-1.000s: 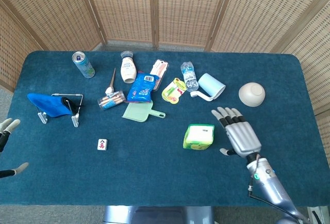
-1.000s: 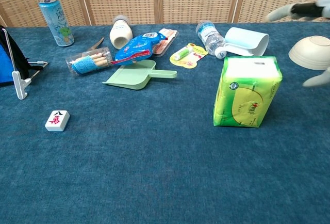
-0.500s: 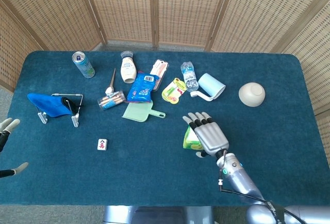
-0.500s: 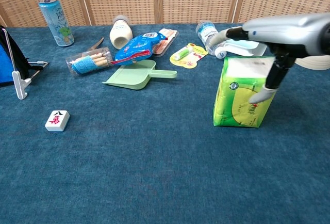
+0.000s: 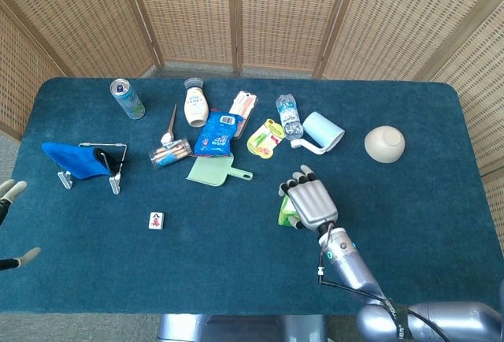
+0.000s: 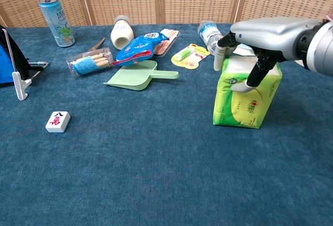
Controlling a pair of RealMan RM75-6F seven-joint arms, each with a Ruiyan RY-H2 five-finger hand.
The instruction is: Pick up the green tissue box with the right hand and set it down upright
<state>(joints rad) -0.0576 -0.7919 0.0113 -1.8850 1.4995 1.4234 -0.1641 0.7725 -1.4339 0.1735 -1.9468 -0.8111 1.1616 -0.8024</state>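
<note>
The green tissue box (image 6: 244, 109) stands on the blue table (image 5: 236, 263) right of centre, nearly upright. My right hand (image 6: 265, 30) lies over its top, fingers curled down the far edge and the thumb pressed on the front face, gripping it. In the head view the right hand (image 5: 309, 202) covers most of the green tissue box (image 5: 285, 214). My left hand (image 5: 9, 191) shows only at the far left edge, off the table, fingers apart and holding nothing.
Behind the box lie a pale blue cup (image 6: 250, 39), a water bottle (image 6: 210, 36) and a beige bowl (image 5: 384, 143). A green dustpan (image 6: 136, 76), snack packets and a can (image 6: 56, 20) sit further left. A mahjong tile (image 6: 57, 121) lies front left.
My right hand swung in from the right, came over the box and closed its fingers and thumb on it. The box has shifted slightly left.
</note>
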